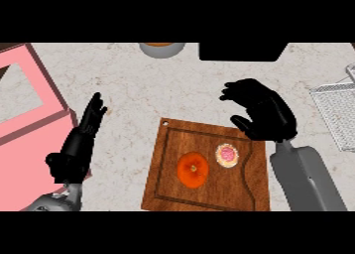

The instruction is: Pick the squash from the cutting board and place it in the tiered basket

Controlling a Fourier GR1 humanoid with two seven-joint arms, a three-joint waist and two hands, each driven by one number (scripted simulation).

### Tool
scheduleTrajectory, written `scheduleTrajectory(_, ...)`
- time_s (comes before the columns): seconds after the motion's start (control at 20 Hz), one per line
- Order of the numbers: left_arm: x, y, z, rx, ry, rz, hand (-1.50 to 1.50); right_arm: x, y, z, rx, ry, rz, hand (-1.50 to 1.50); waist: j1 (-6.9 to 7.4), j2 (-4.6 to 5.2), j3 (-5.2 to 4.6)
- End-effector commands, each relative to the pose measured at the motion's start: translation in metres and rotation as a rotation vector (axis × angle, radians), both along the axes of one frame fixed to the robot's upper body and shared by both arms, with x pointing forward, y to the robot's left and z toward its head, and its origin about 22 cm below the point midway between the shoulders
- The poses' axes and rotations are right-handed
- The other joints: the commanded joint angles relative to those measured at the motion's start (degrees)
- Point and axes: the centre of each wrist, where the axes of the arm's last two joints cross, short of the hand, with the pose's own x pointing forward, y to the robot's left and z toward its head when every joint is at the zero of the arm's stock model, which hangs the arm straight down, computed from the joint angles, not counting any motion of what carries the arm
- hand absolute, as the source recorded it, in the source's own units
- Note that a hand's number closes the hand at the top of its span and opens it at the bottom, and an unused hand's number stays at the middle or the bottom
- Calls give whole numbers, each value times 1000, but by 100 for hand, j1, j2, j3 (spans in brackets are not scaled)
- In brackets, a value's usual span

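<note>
The squash is seen on the cutting board, lower centre. The right hand is held half open, apparently empty, at the board's upper right corner; the left hand, straight-fingered, lower left.

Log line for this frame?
right hand: open, above cutting board top-right corner, holding nothing | squash: on board, untouched | left hand: open, resting left | tiered basket: right edge

Squash centre of cutting board. My right hand over board's far right corner, relaxed, empty; left hand fingers straight, left of board.
</note>
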Motion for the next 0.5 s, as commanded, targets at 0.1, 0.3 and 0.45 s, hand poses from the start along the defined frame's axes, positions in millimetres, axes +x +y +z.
scheduleTrajectory(0.1,8,-5,-8,20,-39,30,0,7,-29,-10,187,-72,332,-150,-121,-32,-36)
scheduleTrajectory(0.3,25,-3,1,7,-31,30,0,17,-92,29,37,-206,384,-150,-176,-61,-42)
scheduleTrajectory(0.45,13,-10,1,-1,-36,35,0,14,-112,78,-282,-351,397,-150,-194,-95,-41)
